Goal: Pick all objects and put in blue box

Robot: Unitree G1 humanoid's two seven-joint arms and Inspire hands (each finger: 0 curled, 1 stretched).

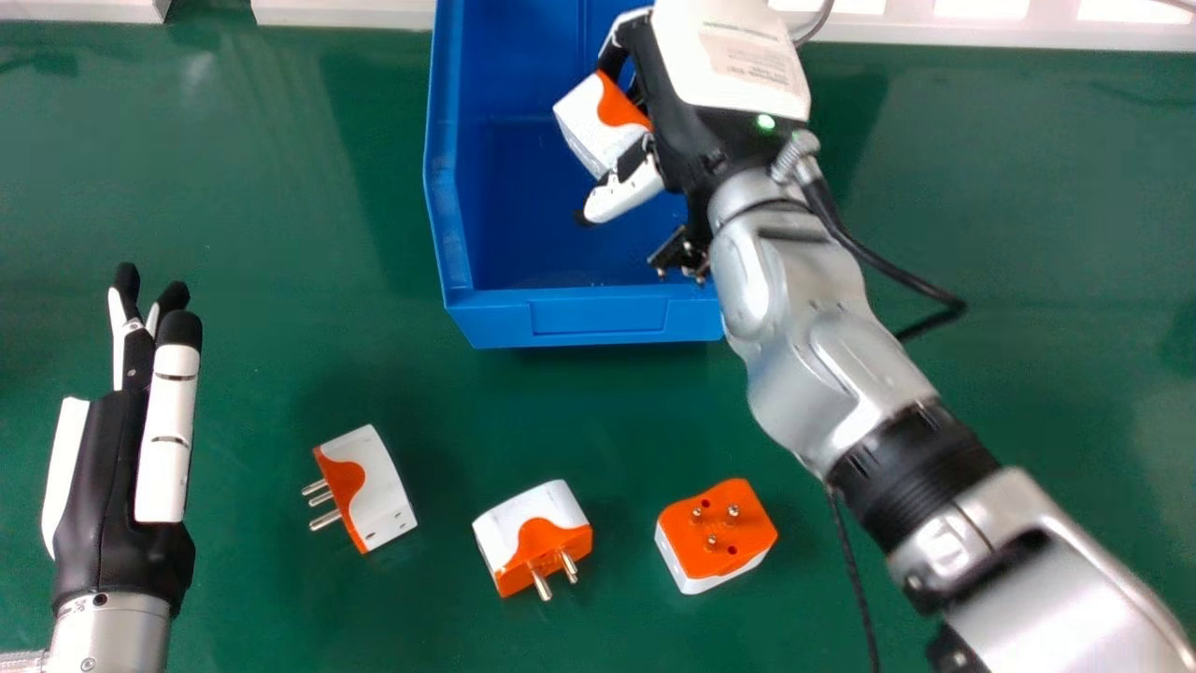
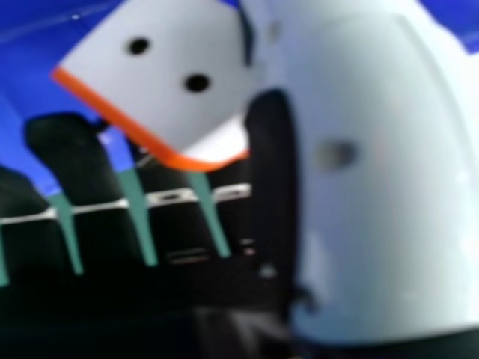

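Observation:
In the head view my right hand (image 1: pixel 724 93) is over the blue box (image 1: pixel 598 322), its fingers and thumb curled round a white and orange plug adapter (image 1: pixel 598 121). The right hand view has that adapter (image 2: pixel 168 82) held between the thumb and the fingers of my right hand (image 2: pixel 75 164), with blue box walls behind. On the green table lie three more adapters: one at left (image 1: pixel 369 486) with pins pointing left, a middle one (image 1: pixel 534 537) with pins toward the near edge, and one at right (image 1: pixel 716 535) with pins up. My left hand (image 1: pixel 117 467) rests at far left, fingers straight.
Green table surface (image 1: pixel 234 374) lies between my left hand and the blue box. White frames (image 1: pixel 346 11) run along the table's far edge. My right forearm (image 1: pixel 841 374) crosses the right side, with a black cable (image 1: pixel 897 271) looping beside it.

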